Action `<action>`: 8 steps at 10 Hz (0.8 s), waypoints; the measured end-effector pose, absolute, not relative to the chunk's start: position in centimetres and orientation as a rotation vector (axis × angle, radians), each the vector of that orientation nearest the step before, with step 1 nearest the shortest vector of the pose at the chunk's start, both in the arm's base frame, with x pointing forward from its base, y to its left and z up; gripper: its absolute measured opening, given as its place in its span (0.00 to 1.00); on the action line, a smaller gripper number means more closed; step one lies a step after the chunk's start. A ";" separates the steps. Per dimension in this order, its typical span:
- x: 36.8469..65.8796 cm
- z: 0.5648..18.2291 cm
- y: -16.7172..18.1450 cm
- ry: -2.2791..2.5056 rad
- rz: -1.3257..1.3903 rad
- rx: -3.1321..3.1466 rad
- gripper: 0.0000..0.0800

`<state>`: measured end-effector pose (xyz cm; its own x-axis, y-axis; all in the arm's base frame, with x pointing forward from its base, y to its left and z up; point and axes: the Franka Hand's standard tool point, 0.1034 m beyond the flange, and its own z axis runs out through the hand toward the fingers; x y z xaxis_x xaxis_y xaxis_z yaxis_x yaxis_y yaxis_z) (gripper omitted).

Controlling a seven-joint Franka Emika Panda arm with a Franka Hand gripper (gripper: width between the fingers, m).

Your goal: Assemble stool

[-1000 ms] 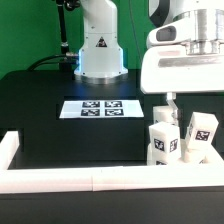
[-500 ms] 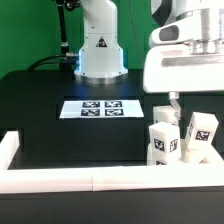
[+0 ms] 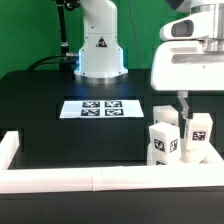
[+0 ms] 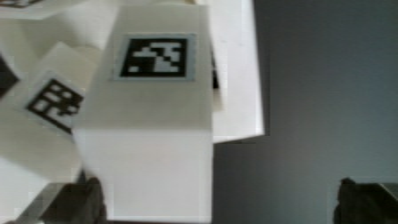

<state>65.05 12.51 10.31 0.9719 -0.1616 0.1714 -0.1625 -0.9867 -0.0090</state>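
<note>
The stool's white legs stand clustered at the exterior view's right, near the front rail. One tagged leg [image 3: 163, 141] is on the left of the cluster and another [image 3: 200, 134] on the right. My gripper [image 3: 184, 112] hangs open just above them, with a finger on each side of the right one. In the wrist view a leg with a square tag [image 4: 157, 60] fills the middle and reaches down between my dark fingertips [image 4: 75, 205], nearer one of them and not gripped. A second tagged leg [image 4: 54, 100] leans beside it. The gripper [image 4: 222, 205] holds nothing.
The marker board [image 3: 103, 108] lies flat mid-table in front of the robot base [image 3: 100, 55]. Long white border rails run along the front [image 3: 90, 181] and the exterior view's left [image 3: 8, 148]. The tabletop is black.
The gripper has shifted toward the exterior view's right and a little higher, over the right leg. It stays open, and the right leg has turned and shifted a little to the left.
</note>
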 end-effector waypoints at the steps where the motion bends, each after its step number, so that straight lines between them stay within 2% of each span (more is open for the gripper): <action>1: 64.5 10.1 11.3 -0.271 0.186 3.111 0.81; 4: 63.3 10.5 9.8 -0.316 -0.120 3.091 0.81; 8: 64.2 10.4 11.0 -0.393 -0.025 3.101 0.81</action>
<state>64.22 11.04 10.36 0.9682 -0.2498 -0.0142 -0.2496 -0.9682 0.0174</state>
